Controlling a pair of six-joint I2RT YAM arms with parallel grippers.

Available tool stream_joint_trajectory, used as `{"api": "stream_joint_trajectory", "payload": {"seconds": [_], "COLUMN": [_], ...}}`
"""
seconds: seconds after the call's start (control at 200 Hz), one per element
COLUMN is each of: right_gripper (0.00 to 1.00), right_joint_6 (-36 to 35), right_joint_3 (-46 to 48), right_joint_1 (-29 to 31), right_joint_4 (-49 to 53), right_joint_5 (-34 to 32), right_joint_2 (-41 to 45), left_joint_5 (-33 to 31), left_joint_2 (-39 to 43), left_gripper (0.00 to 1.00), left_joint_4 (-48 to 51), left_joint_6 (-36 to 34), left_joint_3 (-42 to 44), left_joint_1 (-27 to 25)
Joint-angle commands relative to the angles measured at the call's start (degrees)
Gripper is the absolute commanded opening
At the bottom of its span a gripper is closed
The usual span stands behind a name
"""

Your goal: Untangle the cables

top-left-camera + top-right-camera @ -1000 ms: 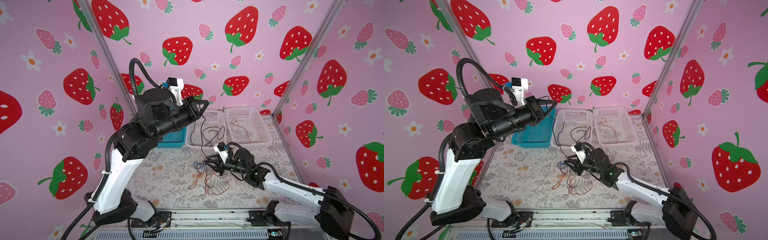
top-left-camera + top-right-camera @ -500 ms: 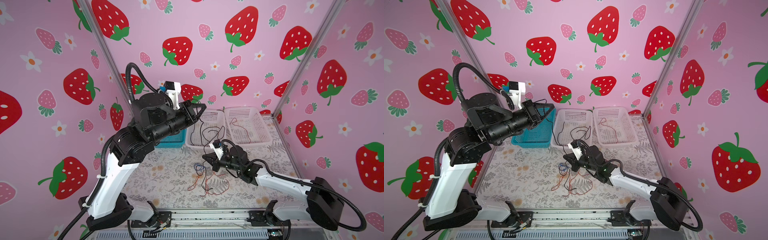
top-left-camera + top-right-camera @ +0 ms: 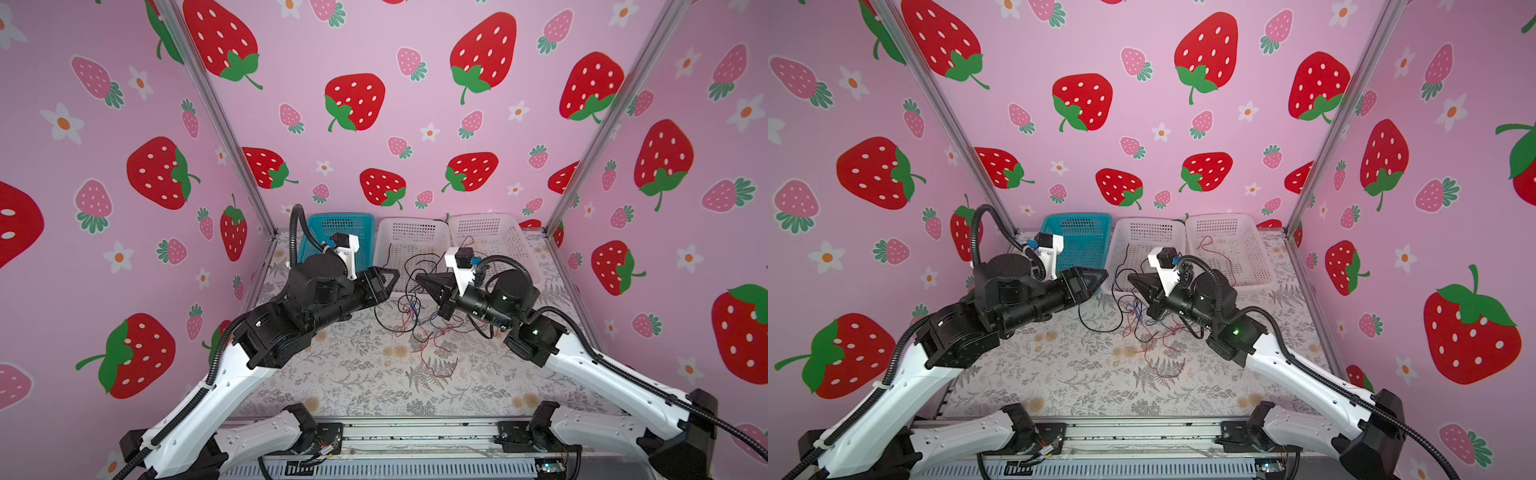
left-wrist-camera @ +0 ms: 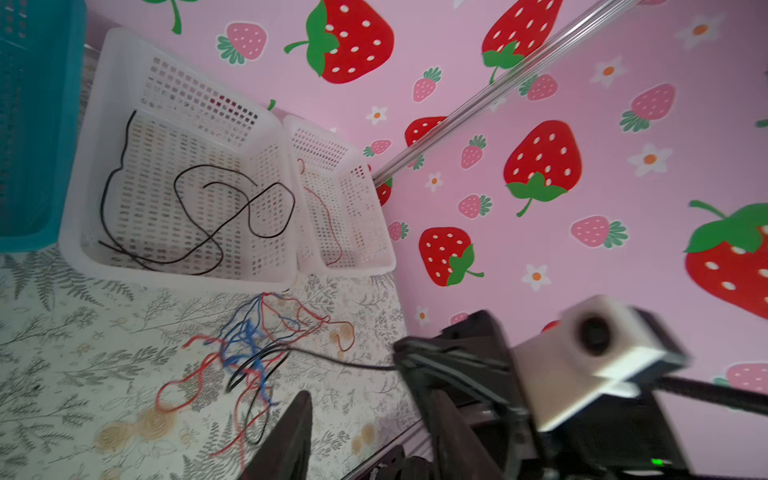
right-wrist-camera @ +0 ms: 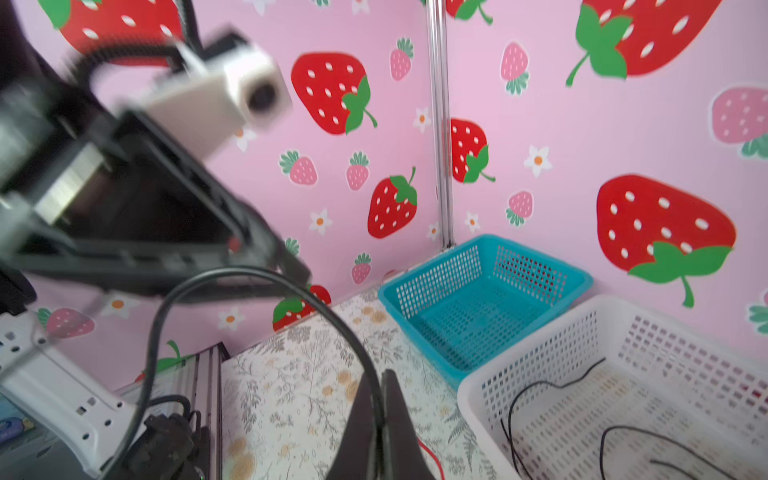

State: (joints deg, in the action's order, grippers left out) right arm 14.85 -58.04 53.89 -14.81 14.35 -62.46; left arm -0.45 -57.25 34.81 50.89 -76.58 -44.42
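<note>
The cables (image 3: 415, 322) lie as a loose tangle of red, blue and black wires (image 3: 1142, 326) on the floral table, also in the left wrist view (image 4: 249, 345). My right gripper (image 3: 417, 277) (image 3: 1130, 276) hovers above the tangle and is shut on a black cable (image 5: 232, 271), which loops up out of its fingertips (image 5: 380, 376). That same black cable (image 4: 332, 359) runs from the tangle to the right gripper's tip. My left gripper (image 3: 395, 273) (image 3: 1104, 274) faces it from the left. Its jaws (image 4: 370, 395) stand open with nothing between them.
Three baskets stand along the back wall. The blue basket (image 3: 347, 230) is on the left. The middle white basket (image 3: 411, 239) holds black cables (image 4: 216, 208). The right white basket (image 3: 494, 237) holds a red cable (image 4: 328, 216). Metal frame posts stand at both back corners.
My left gripper came down from above the middle basket and opened. My right gripper shut on the black cable at the tangle and rose with it.
</note>
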Motion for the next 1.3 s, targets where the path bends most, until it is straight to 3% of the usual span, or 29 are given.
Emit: {"api": "stream_joint_trajectory", "payload": {"seconds": [0.0,0.095,0.19,0.34,0.475,0.685,0.86,0.99,1.09,1.145,1.205,1.295], "right_gripper": [0.00,0.00,0.00,0.00,0.00,0.00,0.00,0.00,0.00,0.00,0.00,0.00], "right_joint_6": [-1.58,-1.23,-1.38,-1.69,-1.98,-1.34,0.99,0.76,2.09,2.54,0.91,0.29], "right_joint_3": [-3.30,-4.55,-5.30,-6.68,-6.78,-8.38,-9.36,-11.04,-9.80,-7.50,-10.67,-12.18], "right_joint_1": [0.52,0.65,0.62,0.62,0.62,0.63,0.63,0.61,0.62,0.61,0.62,0.66], "right_joint_4": [3.44,3.56,3.30,4.33,4.96,6.12,4.96,9.00,7.34,4.07,8.88,9.70], "right_joint_5": [0.83,0.77,-0.11,0.41,-0.20,-3.12,-2.15,-5.99,-2.39,-5.41,-9.69,-3.68], "right_joint_2": [0.45,0.69,1.05,0.67,1.39,3.13,5.00,1.97,3.13,4.38,2.64,2.70], "left_joint_5": [-0.49,0.53,2.82,9.45,12.86,4.45,2.04,0.89,2.25,2.57,0.91,0.20], "left_joint_2": [3.38,5.05,6.82,9.35,12.15,20.24,25.95,30.15,32.53,33.40,34.07,34.65], "left_gripper": [0.58,0.68,0.87,1.00,0.99,0.99,0.99,0.99,0.99,0.99,0.99,0.99], "left_joint_4": [-5.13,-6.49,-11.16,-22.23,-27.40,-18.13,-14.50,-14.28,-15.70,-15.75,-13.64,-11.60], "left_joint_6": [0.93,1.50,2.60,2.96,1.50,1.19,2.49,3.43,2.85,2.48,2.66,1.70], "left_joint_3": [5.99,11.09,17.28,26.19,31.25,37.99,45.19,48.71,50.25,50.86,51.04,51.26], "left_joint_1": [0.34,0.47,0.47,0.39,0.31,0.39,0.50,0.46,0.41,0.48,0.48,0.48]}}
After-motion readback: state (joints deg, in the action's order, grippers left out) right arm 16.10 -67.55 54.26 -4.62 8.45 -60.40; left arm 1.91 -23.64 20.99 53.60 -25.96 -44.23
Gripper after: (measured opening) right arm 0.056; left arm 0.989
